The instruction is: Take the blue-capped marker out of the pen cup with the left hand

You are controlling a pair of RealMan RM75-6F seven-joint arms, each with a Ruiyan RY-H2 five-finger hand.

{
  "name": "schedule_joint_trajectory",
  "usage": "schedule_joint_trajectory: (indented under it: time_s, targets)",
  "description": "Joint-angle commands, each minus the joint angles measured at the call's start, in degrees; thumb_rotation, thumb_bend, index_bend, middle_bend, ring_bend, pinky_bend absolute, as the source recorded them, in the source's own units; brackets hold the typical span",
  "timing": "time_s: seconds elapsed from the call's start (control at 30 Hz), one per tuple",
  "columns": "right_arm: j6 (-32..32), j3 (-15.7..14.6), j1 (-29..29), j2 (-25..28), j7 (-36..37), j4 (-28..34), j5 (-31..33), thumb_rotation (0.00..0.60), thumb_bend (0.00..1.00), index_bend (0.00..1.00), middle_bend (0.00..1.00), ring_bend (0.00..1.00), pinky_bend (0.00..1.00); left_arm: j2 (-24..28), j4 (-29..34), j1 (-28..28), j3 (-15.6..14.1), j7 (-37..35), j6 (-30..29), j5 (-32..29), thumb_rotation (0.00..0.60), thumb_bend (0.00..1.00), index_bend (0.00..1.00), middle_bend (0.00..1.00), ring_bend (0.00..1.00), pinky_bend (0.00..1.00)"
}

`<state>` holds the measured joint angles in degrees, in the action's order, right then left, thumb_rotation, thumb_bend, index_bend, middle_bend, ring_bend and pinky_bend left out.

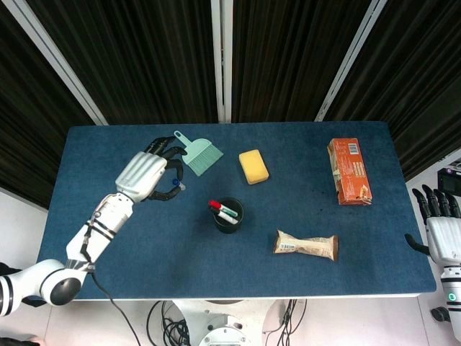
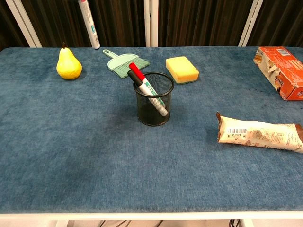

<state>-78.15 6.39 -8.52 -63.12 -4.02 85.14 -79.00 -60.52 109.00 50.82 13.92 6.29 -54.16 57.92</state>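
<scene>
My left hand (image 1: 146, 174) is raised above the table's left part and grips the blue-capped marker (image 2: 89, 24). The chest view shows only the marker's white barrel hanging down from the top edge; the head view shows its blue cap (image 1: 175, 183) by the fingers. The black mesh pen cup (image 2: 153, 99) stands mid-table, well right of that hand, and holds a red-capped marker (image 2: 137, 73) and a black-capped one. My right hand (image 1: 438, 232) hangs off the table's right edge, fingers apart and empty.
A yellow pear (image 2: 68, 63) is completely hidden under my left hand in the head view. A green dustpan brush (image 2: 123, 63) and a yellow sponge (image 2: 182, 69) lie behind the cup. An orange box (image 2: 282, 71) and a snack bar wrapper (image 2: 259, 134) are to the right.
</scene>
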Motion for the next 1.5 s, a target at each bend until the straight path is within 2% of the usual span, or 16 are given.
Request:
schedule_joint_trajectory:
  time_s: [0.03, 0.33, 0.43, 0.5, 0.6, 0.67, 0.8, 0.97, 1.13, 1.27, 1.5]
  targets:
    - [0.15, 0.06, -0.12, -0.04, -0.19, 0.1, 0.14, 0.6, 0.14, 0.0, 0.0, 0.0, 0.0, -2.75, -5.71, -1.05, -1.35, -4.72, 3.48, 1.11, 0.6, 0.38, 0.63, 0.2, 0.0, 0.07]
    - [1.36, -0.02, -0.55, -0.45, -0.49, -0.52, 0.84, 0.6, 0.14, 0.0, 0.0, 0.0, 0.0, -8.99, -16.16, -3.18, -4.1, -12.09, 7.23, 5.0, 0.6, 0.38, 0.63, 0.2, 0.0, 0.07]
    - [1.61, -0.07, -0.6, -0.62, -0.29, -0.86, 0.98, 0.6, 0.14, 0.0, 0.0, 0.0, 0.0, -10.33, -18.56, -3.68, -4.73, -13.8, 8.3, 5.94, 0.6, 0.38, 0.59, 0.2, 0.0, 0.07]
    - [1.74, -0.11, -0.62, -0.71, -0.15, -1.08, 1.06, 0.6, 0.14, 0.0, 0.0, 0.0, 0.0, -10.6, -19.62, -3.96, -5.09, -14.8, 9.18, 6.54, 0.6, 0.37, 0.49, 0.19, 0.0, 0.07]
    - [1.84, -0.13, -0.61, -0.78, 0.05, -1.34, 1.16, 0.6, 0.14, 0.0, 0.0, 0.0, 0.0, -10.03, -20.42, -4.31, -5.49, -15.26, 9.92, 7.47, 0.6, 0.3, 0.12, 0.13, 0.0, 0.06]
    - [1.88, -0.13, -0.62, -0.82, 0.22, -1.48, 1.17, 0.6, 0.14, 0.0, 0.0, 0.0, 0.0, -9.83, -20.79, -5.01, -5.43, -15.13, 8.68, 7.87, 0.6, 0.28, 0.01, 0.08, 0.0, 0.06]
    - [1.76, -0.16, -0.7, -0.86, 0.51, -1.74, 0.84, 0.6, 0.14, 0.0, 0.0, 0.0, 0.0, -9.77, -22.32, -8.15, -4.99, -14.89, 3.08, 7.76, 0.6, 0.26, 0.0, 0.03, 0.0, 0.06]
    - [1.49, -0.16, -0.67, -0.85, 0.75, -1.88, 0.58, 0.6, 0.14, 0.0, 0.0, 0.0, 0.0, -8.62, -23.98, -13.04, -5.15, -15.39, -5.18, 10.16, 0.6, 0.26, 0.0, 0.02, 0.0, 0.05]
    - [1.08, -0.16, -0.63, -1.34, 1.14, -2.32, 0.29, 0.6, 0.14, 0.0, 0.0, 0.0, 0.0, -8.49, -26.4, -19.7, -9.2, -13.68, -15.76, 17.69, 0.6, 0.26, 0.0, 0.02, 0.0, 0.02]
    - [0.47, -0.29, -0.65, -2.02, 1.51, -2.97, -0.54, 0.6, 0.14, 0.0, 0.0, 0.0, 0.0, -11.35, -32.29, -26.19, -13.34, -10.17, -25.62, 23.64, 0.6, 0.25, 0.0, 0.02, 0.0, 0.01]
    - [0.71, -0.77, -0.85, -3.07, 1.5, -3.63, -1.22, 0.6, 0.14, 0.0, 0.0, 0.0, 0.0, -13.77, -36.73, -34.35, -16.68, -9.57, -31.44, 24.47, 0.6, 0.23, 0.01, 0.02, 0.0, 0.01]
